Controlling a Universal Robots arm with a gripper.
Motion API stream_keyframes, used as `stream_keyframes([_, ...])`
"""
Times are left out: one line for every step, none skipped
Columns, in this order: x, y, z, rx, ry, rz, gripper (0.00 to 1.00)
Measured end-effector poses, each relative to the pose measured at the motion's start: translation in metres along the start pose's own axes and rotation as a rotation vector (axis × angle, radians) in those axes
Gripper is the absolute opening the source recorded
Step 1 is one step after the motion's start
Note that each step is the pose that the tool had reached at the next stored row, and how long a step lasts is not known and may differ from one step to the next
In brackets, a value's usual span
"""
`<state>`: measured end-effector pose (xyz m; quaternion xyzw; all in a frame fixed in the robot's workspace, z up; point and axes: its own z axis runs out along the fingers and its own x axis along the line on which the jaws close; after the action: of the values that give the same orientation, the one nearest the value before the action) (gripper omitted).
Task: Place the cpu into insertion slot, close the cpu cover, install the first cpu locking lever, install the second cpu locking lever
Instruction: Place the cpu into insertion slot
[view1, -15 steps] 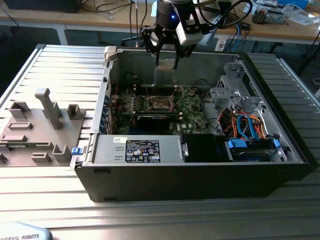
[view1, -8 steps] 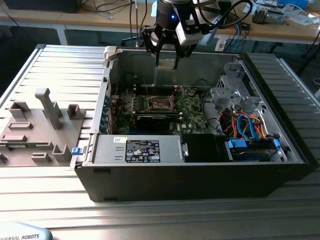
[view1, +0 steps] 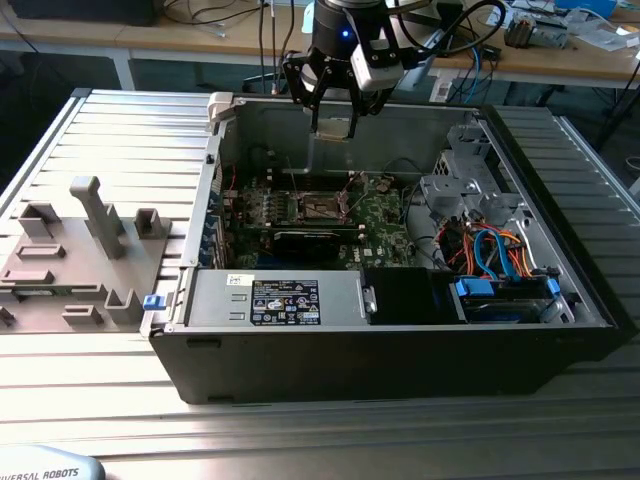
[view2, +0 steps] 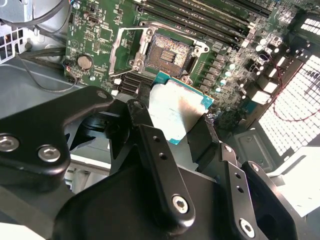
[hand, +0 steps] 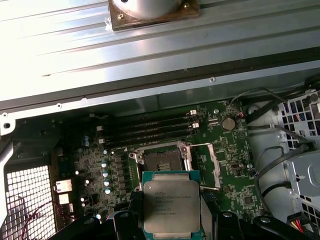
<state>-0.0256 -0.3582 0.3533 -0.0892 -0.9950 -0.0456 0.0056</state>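
Observation:
My gripper (view1: 333, 118) hangs above the open computer case, over its far wall, shut on the cpu (view1: 333, 128). In both wrist views the cpu (hand: 171, 209) (view2: 176, 112) is a silver-topped square on a green base, held by its edges between the black fingers (view2: 156, 150). The insertion slot (hand: 161, 161) (view2: 168, 51) (view1: 322, 207) lies bare on the green motherboard (hand: 240, 185), below and ahead of the chip. The cpu cover (hand: 207, 161) (view2: 121, 49) is swung open beside the slot.
Long black memory slots (hand: 150, 131) run beside the socket, and a long black card (view1: 310, 240) lies in front of it. A power supply (view1: 280, 300) and a drive bay with blue and orange cables (view1: 500, 255) fill the near side. A grey fixture tray (view1: 80, 250) sits at the exterior view's left.

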Motion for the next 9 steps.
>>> stream_keyframes([0.0000,0.0000,0.0000,0.0000,0.0000,0.001,0.54])
stream_keyframes([0.0000,0.0000,0.0000,0.0001,-0.0001,0.001,0.54])
stream_keyframes([0.0000,0.0000,0.0000,0.0000,-0.0002,0.002,0.54])
stream_keyframes([0.0000,0.0000,0.0000,-0.0001,-0.0002,0.003,0.54])
stream_keyframes([0.0000,0.0000,0.0000,0.0000,-0.0003,0.004,0.54])
stream_keyframes([0.0000,0.0000,0.0000,-0.0001,-0.0004,0.005,0.54])
stream_keyframes([0.0000,0.0000,0.0000,-0.0001,-0.0005,0.006,0.54])
stream_keyframes([0.0000,0.0000,0.0000,-0.0001,-0.0007,0.008,0.54])
stream_keyframes([0.0000,0.0000,0.0000,-0.0002,-0.0008,0.009,0.54])
